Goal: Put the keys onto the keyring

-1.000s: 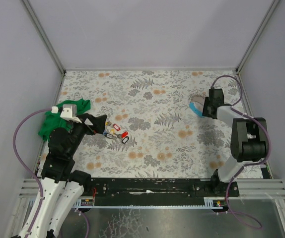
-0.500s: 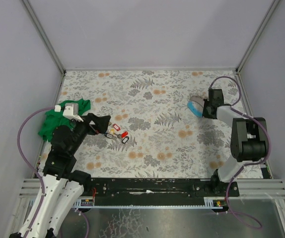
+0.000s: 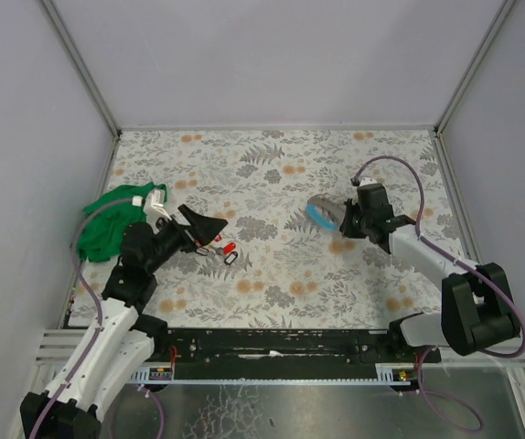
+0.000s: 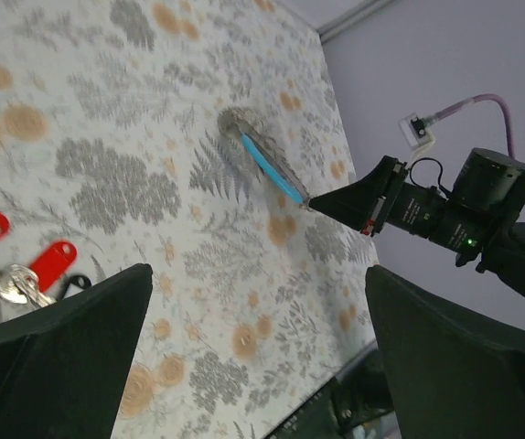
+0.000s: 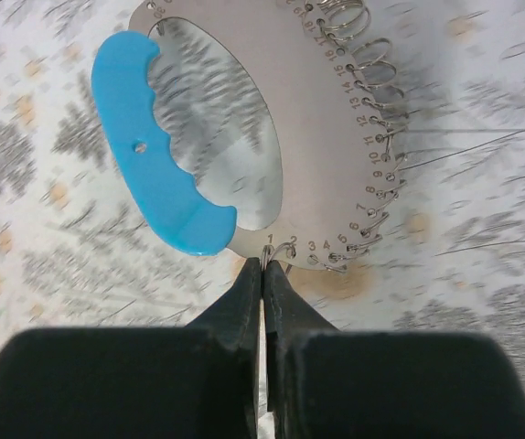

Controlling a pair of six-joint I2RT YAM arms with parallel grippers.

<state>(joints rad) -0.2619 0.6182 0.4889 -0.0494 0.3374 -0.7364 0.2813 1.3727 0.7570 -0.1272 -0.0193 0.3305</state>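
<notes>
Your right end effector (image 5: 262, 265) pinches the keyring (image 5: 322, 155) by its metal rim
It grips beside the blue handle (image 5: 157, 174), right of the table's (image 3: 272, 174) middle; your left end effector (image 4: 258, 274) is spread wide high above the keys (image 4: 25, 274), which lie loose left of centre, well apart from the ring
</notes>
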